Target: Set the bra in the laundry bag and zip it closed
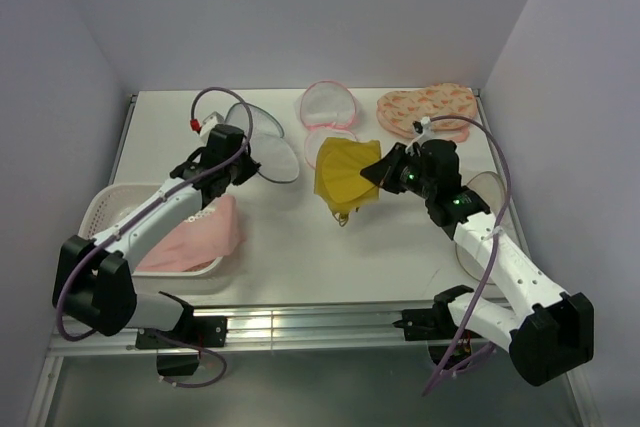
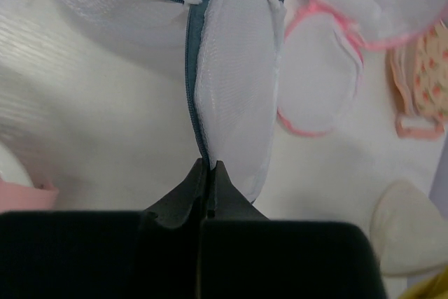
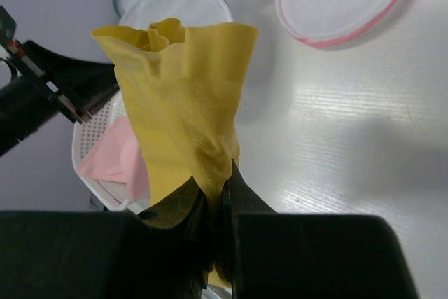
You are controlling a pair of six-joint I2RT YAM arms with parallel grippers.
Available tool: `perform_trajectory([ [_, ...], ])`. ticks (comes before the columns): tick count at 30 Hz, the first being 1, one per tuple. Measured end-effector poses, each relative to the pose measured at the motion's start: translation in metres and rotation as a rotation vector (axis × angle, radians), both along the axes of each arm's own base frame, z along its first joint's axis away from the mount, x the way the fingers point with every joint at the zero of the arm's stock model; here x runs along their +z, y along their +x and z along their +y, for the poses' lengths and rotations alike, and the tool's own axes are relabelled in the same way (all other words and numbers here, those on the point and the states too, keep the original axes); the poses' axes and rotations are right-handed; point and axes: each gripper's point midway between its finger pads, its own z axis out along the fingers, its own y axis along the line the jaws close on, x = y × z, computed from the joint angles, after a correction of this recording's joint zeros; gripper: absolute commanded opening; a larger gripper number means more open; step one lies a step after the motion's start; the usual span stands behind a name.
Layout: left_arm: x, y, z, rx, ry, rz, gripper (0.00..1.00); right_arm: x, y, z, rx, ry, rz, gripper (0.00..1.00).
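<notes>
- 2 arms, 2 tools, both clenched on fabric.
- L tool (image 2: 210, 166): fingers pinched tight on the grey zip rim of the laundry bag (image 2: 238, 75). Near dome stands on edge ahead of the tool.
- Laundry bag: 1, white see-thru mesh, in far-left part of bench (image 1: 330, 257). It's unzipped, w/ 2 domes spread apart and nothing inside.
- R tool (image 3: 225, 173): gripping the bra (image 3: 182, 89) at a bunched edge; cloth fans out ahead of the fingers.
- Bra: 1, yellow, at mid-bench just right of the laundry bag, not touching it and outside it. Can't tell if its low tip touches the bench.
- Pink-rimmed mesh bag (image 1: 328, 105): 1, also open in 2 halves, by far edge, centre.
- So 3 mesh bags total, with the pale-rimmed one at right edge.
- Peach patterned padded piece (image 1: 425, 109): 1, far-right corner.
- White perforated basket (image 1: 105, 205): 1, at left edge toward near-left corner, w/ 1 pink garment (image 1: 200, 237) in it.
</notes>
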Motion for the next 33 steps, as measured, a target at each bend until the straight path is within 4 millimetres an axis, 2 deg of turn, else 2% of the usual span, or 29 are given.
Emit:
perform_trajectory([
  [7,0.018,-0.039,-0.052,-0.297,-0.117,-0.017,0.00,0.024,0.004,-0.001,-0.011,0.010,-0.039,0.00],
  [11,0.025,-0.074,-0.081,-0.465,-0.181,-0.007,0.00,0.036,0.005,-0.001,-0.013,0.017,-0.062,0.00],
  [14,0.017,-0.105,-0.094,-0.574,-0.243,0.021,0.00,0.043,0.004,0.002,0.004,0.028,-0.074,0.00],
  [17,-0.001,-0.133,-0.098,-0.647,-0.284,0.084,0.00,0.045,0.000,0.010,0.031,0.030,-0.077,0.00],
  [20,-0.017,-0.151,-0.096,-0.676,-0.294,0.145,0.00,0.043,-0.007,0.022,0.076,0.025,-0.073,0.00],
  [22,-0.020,-0.160,-0.093,-0.688,-0.300,0.160,0.00,0.039,-0.011,0.032,0.111,0.023,-0.064,0.00],
  [28,-0.018,-0.172,-0.088,-0.697,-0.305,0.178,0.00,0.025,-0.025,0.060,0.209,0.026,-0.057,0.00],
  [30,-0.020,-0.174,-0.086,-0.694,-0.300,0.195,0.00,0.014,-0.029,0.068,0.235,0.024,-0.052,0.00],
  [33,-0.024,-0.178,-0.084,-0.688,-0.291,0.222,0.00,-0.012,-0.032,0.074,0.257,0.006,-0.010,0.00],
])
